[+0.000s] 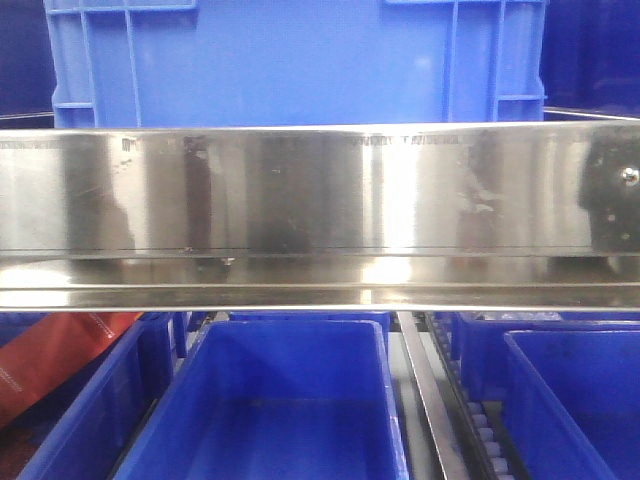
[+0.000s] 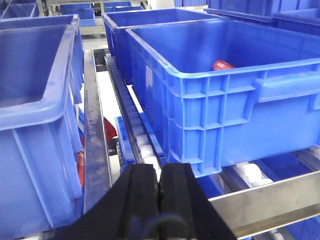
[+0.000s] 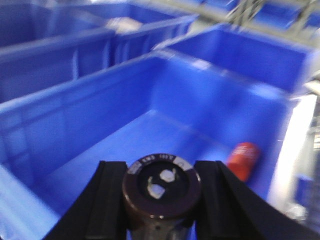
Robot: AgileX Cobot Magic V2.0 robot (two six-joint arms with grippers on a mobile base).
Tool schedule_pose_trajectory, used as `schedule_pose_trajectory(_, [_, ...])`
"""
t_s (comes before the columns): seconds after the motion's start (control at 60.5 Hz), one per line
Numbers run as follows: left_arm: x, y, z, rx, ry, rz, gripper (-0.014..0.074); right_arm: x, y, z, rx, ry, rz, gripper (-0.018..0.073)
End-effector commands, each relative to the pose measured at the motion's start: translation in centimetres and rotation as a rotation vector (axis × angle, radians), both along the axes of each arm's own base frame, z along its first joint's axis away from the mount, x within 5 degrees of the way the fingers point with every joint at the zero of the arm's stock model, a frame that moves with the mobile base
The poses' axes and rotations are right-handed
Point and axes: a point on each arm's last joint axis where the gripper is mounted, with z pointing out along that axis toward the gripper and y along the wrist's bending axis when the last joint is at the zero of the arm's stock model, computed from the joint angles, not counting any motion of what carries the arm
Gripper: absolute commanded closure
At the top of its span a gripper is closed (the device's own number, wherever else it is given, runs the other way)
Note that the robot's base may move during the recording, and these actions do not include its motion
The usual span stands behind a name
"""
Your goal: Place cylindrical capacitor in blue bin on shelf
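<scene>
My right gripper (image 3: 162, 172) is shut on the cylindrical capacitor (image 3: 162, 186), a dark brown cylinder whose end face with two silver terminals points back at my right wrist camera. It hangs over the open blue bin (image 3: 90, 107), above the near part of the bin's floor. A red cylinder (image 3: 243, 157) lies in the bin's far right corner. My left gripper (image 2: 159, 177) is shut with nothing between its black fingers, low in front of a large blue bin (image 2: 220, 95) on the shelf's rollers. The shelf's shiny steel front rail (image 1: 320, 210) fills the front view.
More blue bins stand on the shelf: one at the left (image 2: 35, 120), others behind (image 2: 145, 22), one above the rail (image 1: 290, 60). A red cylinder (image 2: 223, 65) lies in the large bin. White rollers (image 2: 142, 145) and a steel divider (image 2: 95, 140) run between bins. A red package (image 1: 55, 355) lies lower left.
</scene>
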Motion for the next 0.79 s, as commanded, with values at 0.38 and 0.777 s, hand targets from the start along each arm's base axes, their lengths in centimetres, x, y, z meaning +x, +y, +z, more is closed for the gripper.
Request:
schedule_pose_trajectory(0.38, [-0.2,-0.1,-0.2,-0.016,0.028,-0.007,0.0666,8.6,5.7,-6.6,-0.086,0.209,0.009,0.0232])
schedule_pose_trajectory(0.777, [-0.3,-0.2,-0.6,-0.021,0.077,-0.020,0.0666,8.2,5.2,-5.7,-0.077,0.194,0.004,0.0015])
